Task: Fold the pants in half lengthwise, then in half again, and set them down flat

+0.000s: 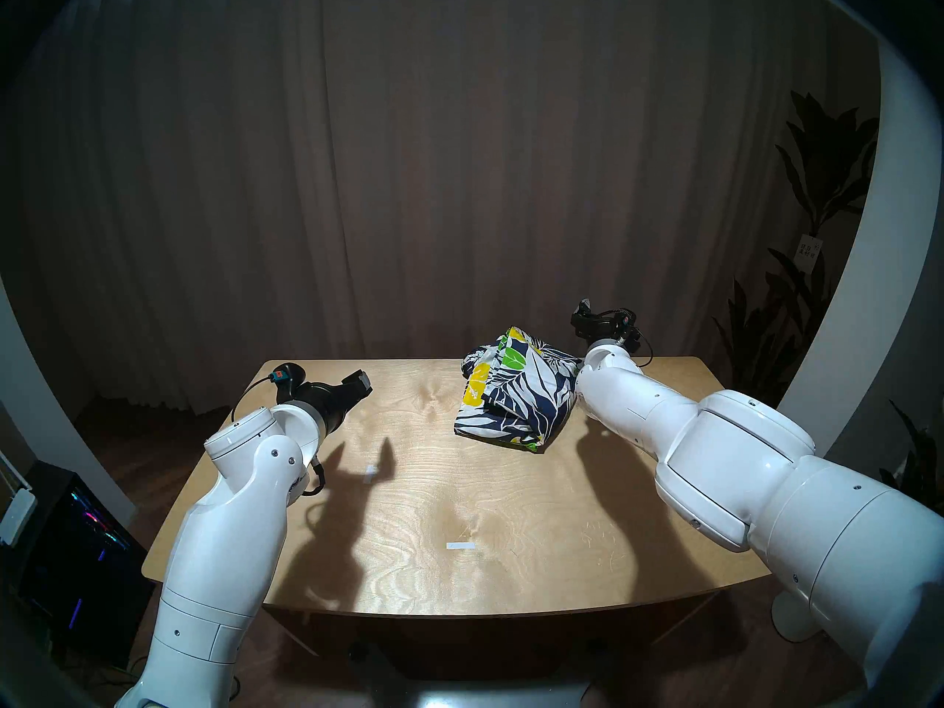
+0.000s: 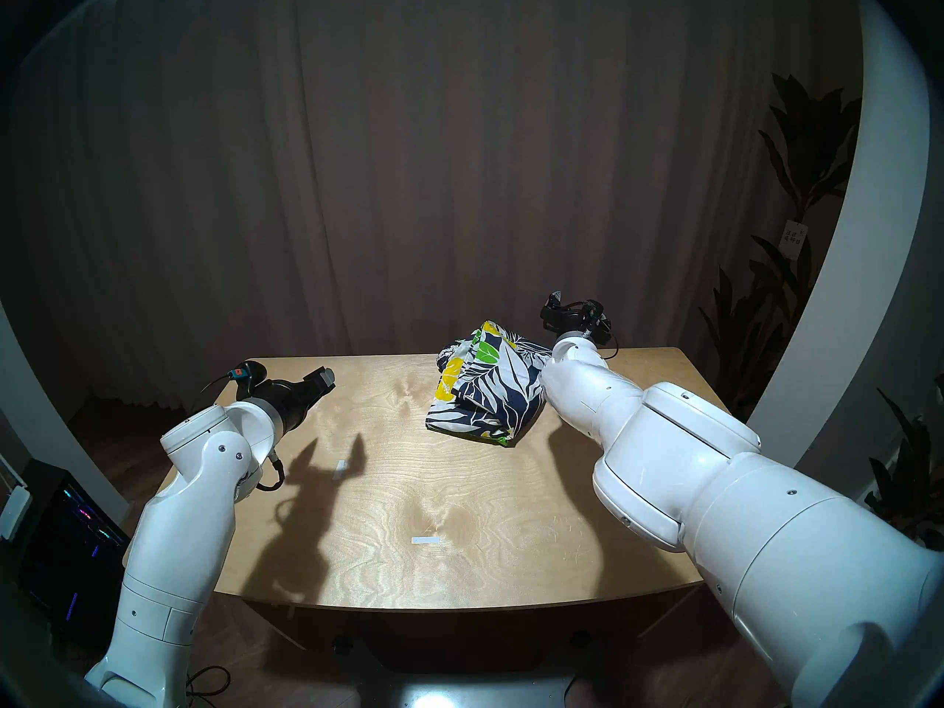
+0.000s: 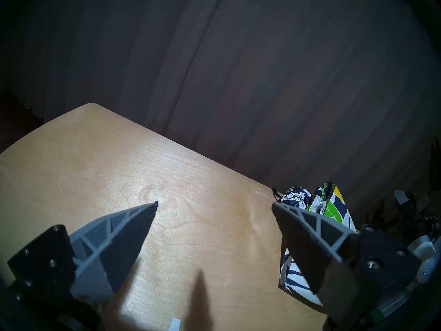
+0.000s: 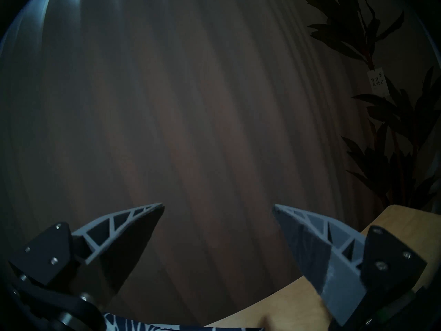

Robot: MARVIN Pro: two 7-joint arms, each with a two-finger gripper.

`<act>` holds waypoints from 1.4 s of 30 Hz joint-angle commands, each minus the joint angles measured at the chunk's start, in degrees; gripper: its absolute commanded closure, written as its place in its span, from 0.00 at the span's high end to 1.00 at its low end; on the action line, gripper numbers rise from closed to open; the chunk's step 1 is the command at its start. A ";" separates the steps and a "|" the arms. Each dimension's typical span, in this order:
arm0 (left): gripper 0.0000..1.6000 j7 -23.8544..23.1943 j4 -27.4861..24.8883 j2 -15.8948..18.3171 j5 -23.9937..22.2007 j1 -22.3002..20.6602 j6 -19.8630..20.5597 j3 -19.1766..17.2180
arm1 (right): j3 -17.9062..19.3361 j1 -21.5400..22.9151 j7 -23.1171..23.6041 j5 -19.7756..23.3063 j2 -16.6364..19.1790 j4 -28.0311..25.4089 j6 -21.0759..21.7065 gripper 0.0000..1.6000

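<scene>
**Plywood table before a brown curtain: both pincers released**

Wooden table (image 1: pixel 408 513), curtain (image 1: pixel 408 155) behind. Left gripper (image 3: pixel 214 204): fingers spread wide, nothing held, above bare wood. Right gripper (image 4: pixel 218 206): likewise spread and empty, past the far edge. Between them, nearer the right arm, the folded floral shorts (image 1: pixel 516 400) lie bunched on the tabletop, touching neither pincer.

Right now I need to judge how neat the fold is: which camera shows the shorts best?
Head stereo left: the whole folded shorts lie on the table. Head stereo right matches. Left wrist catches one side behind a finger; right wrist shows only a strip.
</scene>
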 commanded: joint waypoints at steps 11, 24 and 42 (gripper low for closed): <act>1.00 0.16 0.57 1.62 6.35 -4.17 -3.37 3.26 | -1.69 -0.04 4.16 -1.97 4.79 -0.87 -3.24 1.00; 1.00 0.34 3.14 2.95 11.25 -5.55 -5.48 5.84 | -2.74 0.41 8.57 -3.27 6.13 -2.53 -4.95 1.00; 1.00 1.79 8.48 4.29 18.04 -8.34 -8.88 9.70 | -4.66 -2.10 14.30 -5.33 8.13 -4.32 -5.98 1.00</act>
